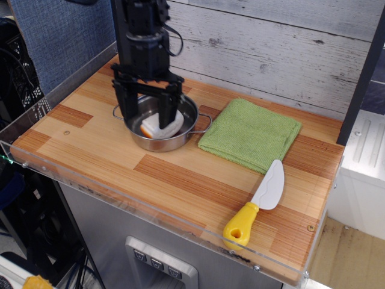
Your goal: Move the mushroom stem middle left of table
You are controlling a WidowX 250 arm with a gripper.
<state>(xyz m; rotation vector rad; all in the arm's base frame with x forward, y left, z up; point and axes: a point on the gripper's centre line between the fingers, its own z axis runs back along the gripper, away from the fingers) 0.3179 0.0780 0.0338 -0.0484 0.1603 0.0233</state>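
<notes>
One view only; high off the table's (180,180) front corner, looking down obliquely.

A robot test lab with a play kitchen

A black robot arm (141,36) stands over a wooden table (180,174) with a clear plastic rim. A toy knife (257,201), small steel pot (157,123) and green cloth (249,133) lie there.

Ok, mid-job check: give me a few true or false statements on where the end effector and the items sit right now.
1. The mushroom stem lies inside the steel pot. True.
2. The end effector hangs over the green cloth. False: it is just above the pot, one finger over the left rim and the other in front of the stem.
3. The knife lies on the green cloth. False: it lies on the table near the front right edge.
4. The stem is already lifted. False: it sits in the pot.
</notes>
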